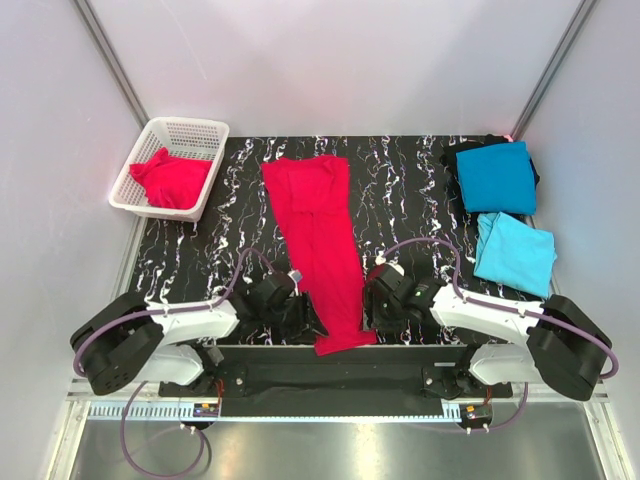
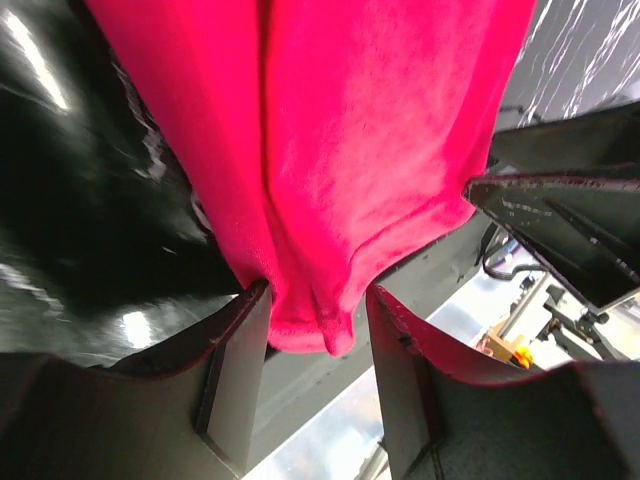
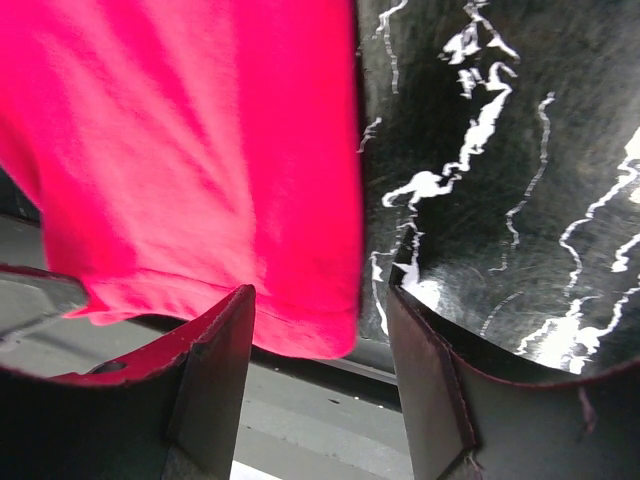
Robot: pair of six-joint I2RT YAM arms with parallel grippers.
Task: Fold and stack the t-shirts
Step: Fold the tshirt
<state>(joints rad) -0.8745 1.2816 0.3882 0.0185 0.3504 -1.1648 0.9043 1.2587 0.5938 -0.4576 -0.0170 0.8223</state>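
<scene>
Fingers (image 2: 235, 370) of the left gripper (image 2: 317, 293) stand about half apart, astride the near left corner of the long red t-shirt (image 1: 320, 240); its hem bulges into the gap and touches both inner faces, but I cannot tell whether it is truly pinched. The right gripper (image 3: 320, 292) is open a little wider at the near right corner; the cloth reaches only its left finger, with bare table (image 1: 200, 250) in the rest of the gap, so it holds nothing. Both arms are equally near. The shirt is folded into a narrow strip whose long axis runs straight away from the fingers; the hem hangs just over the near edge and the collar end lies far up the table, so the next fold likely carries near to far. Sleeves are tucked out of sight, and both wrist views cut off the strip's length. Farther off sit a crumpled red t-shirt (image 1: 170, 178) in the white basket (image 1: 185, 122), a sky-blue folded t-shirt (image 1: 515, 253) and a teal one (image 1: 497, 177); something dark lies under the teal one, too hidden to name.
</scene>
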